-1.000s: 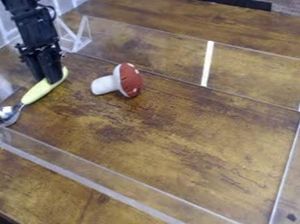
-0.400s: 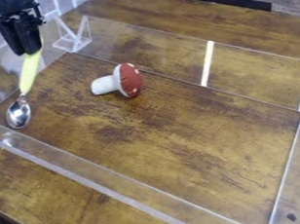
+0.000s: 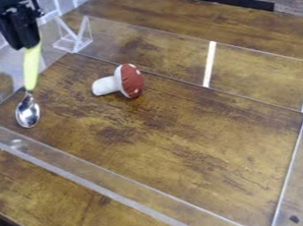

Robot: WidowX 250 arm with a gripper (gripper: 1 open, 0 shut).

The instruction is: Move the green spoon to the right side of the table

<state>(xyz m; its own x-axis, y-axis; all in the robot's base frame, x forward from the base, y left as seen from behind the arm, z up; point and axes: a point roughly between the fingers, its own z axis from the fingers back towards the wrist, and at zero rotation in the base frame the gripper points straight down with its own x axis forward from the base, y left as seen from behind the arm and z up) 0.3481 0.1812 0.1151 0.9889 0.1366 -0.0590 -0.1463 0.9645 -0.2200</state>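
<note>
Worn, dark wood grain covers the table, which is fenced by low clear acrylic walls. At the far left corner the black end effector points down and is clamped on the top of the green spoon's yellow-green handle. That spoon hangs nearly upright with its shiny metal bowl lowest, at the left side of the table; I cannot tell whether the bowl touches the wood. A red-capped toy mushroom lies on its side nearby, apart from the spoon.
</note>
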